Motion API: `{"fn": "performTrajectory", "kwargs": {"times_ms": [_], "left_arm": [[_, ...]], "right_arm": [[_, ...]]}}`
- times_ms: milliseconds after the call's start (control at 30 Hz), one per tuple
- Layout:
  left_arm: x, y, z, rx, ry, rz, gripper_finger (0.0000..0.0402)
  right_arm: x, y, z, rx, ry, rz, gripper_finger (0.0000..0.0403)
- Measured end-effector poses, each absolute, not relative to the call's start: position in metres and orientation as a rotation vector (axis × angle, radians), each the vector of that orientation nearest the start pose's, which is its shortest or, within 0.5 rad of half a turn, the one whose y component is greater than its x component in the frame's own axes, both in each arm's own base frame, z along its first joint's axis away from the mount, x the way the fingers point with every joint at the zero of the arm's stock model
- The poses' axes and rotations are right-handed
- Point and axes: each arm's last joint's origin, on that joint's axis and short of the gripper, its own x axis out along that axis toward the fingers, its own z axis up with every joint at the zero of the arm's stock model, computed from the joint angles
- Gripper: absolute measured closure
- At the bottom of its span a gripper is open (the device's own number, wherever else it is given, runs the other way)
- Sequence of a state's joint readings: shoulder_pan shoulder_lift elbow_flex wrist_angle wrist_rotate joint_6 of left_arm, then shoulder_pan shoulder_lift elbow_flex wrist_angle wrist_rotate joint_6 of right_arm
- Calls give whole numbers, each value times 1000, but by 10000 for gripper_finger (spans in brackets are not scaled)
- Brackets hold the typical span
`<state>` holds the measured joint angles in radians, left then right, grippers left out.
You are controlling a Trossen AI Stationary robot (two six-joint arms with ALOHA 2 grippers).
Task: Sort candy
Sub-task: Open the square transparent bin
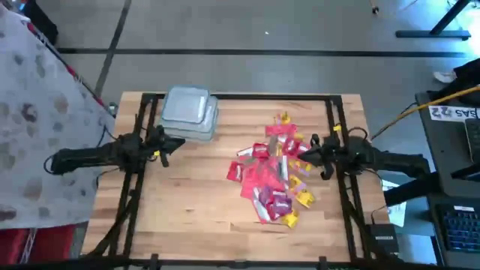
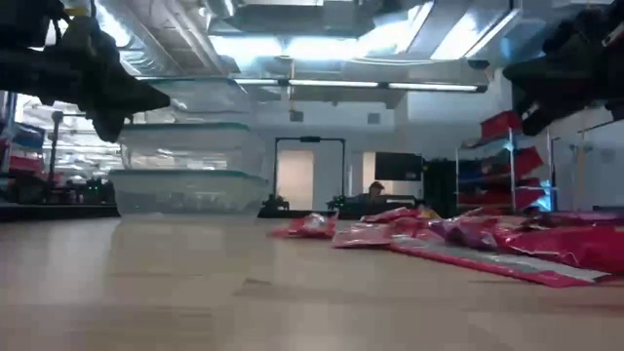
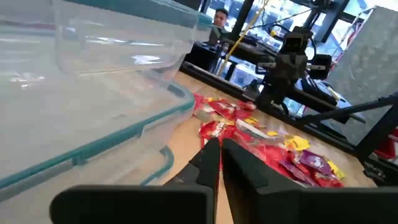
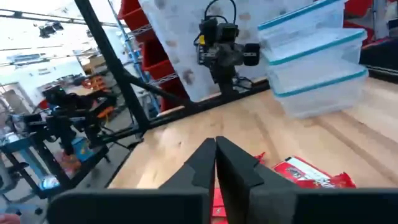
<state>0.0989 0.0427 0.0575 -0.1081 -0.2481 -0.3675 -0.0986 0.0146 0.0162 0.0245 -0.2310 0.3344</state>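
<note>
Candy [image 1: 274, 172] lies heaped right of centre in the overhead frame — just left of the right gripper [image 1: 313, 153], far nearer than the left gripper [image 1: 174, 145] beside the tubs [image 1: 189, 112] — both claws pinched shut, empty.

a robotics lab — red storage shelving [image 2: 502, 146], ceiling strip lights [image 2: 380, 85], cabled workstations [image 1: 457, 161]

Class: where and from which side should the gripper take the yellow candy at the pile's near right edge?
Grip the yellow candy across its short sides, coming straight down from above with the right gripper, probably. It lies flat on the table at the edge of the pile, with bare wood beside it.
</note>
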Motion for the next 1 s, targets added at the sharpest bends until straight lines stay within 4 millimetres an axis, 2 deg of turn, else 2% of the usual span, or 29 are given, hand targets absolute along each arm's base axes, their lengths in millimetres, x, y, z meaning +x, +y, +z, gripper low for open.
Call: {"fn": "performTrajectory", "kwargs": {"times_ms": [100, 167, 333, 467, 600, 800, 1000], "left_arm": [[95, 16, 170, -357, 28, 360, 402], [95, 17, 170, -357, 29, 360, 402], [95, 17, 169, -357, 29, 360, 402], [95, 17, 169, -356, 29, 360, 402], [95, 17, 169, -357, 29, 360, 402], [95, 16, 169, -357, 29, 360, 402], [95, 17, 169, -357, 29, 360, 402]], "right_arm": [[99, -2, 170, 325, 10, 159, 402], [100, -3, 177, 294, 2, 159, 399], [105, -4, 213, 97, -38, 114, 362], [123, -7, 240, -7, -7, 77, 317], [160, -11, 262, -77, 72, 80, 284], [240, -19, 291, -227, 180, 100, 268], [321, -26, 311, -336, 257, 173, 267]]}}
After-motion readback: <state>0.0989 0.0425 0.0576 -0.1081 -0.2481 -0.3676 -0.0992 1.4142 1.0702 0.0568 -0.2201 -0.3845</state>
